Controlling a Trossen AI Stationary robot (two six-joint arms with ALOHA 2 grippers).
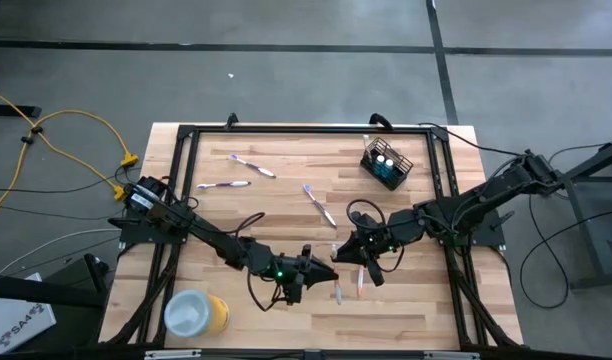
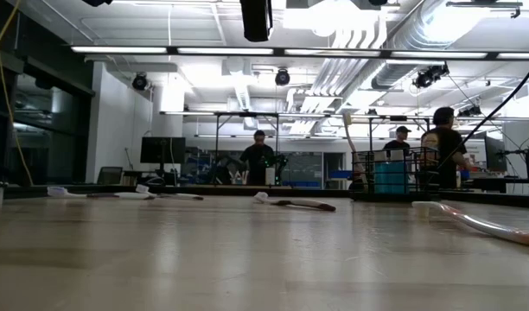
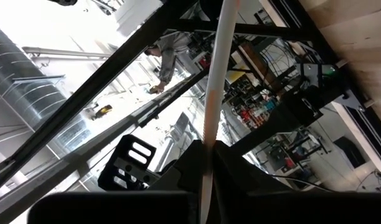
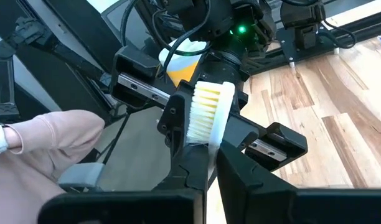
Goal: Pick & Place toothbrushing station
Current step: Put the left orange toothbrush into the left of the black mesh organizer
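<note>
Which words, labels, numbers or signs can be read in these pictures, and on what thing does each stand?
No text can be read with certainty.
Pale box on the floor beside the table: dark letters, too small and blurred to read.
Blue tubes in the black mesh holder: no print can be made out.
Toothbrush in the right wrist view: no print visible.
Screens in the room behind the table: too far to read.

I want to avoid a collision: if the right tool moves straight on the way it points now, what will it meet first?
Probably the left tool: the right tool, shut on a toothbrush, points across the table at it. How far apart they are is unclear.
</note>
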